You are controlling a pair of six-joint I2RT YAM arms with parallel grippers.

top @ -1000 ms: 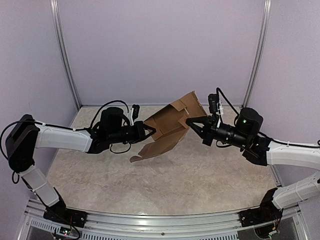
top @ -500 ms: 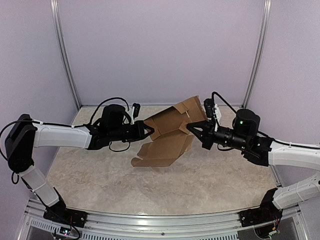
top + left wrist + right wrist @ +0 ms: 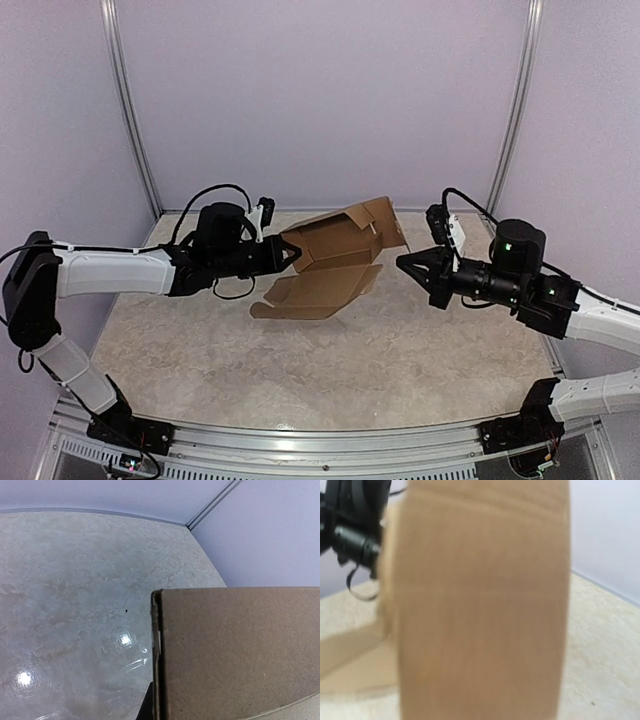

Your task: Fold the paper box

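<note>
So here's what we're looking at: the plain brown cardboard paper box (image 3: 335,250), half folded with its flaps hanging loose, is held up over the middle of the pale marbled counter (image 3: 300,380), a bit toward the counter's back edge. One big flap sags down at the counter's surface, but we can't tell if its corner actually touches.

The left end effector (image 3: 291,252) sits over the counter's left-middle part, pinched right down on the box's edge, so that's what is carrying it. In the left wrist view the cardboard fills the lower right, with the counter behind it.

The right end effector (image 3: 403,262) is over the counter's right half, fully closed with nothing between its tips, just off the box's other end. The right wrist view is mostly blurry brown cardboard up close.
</note>
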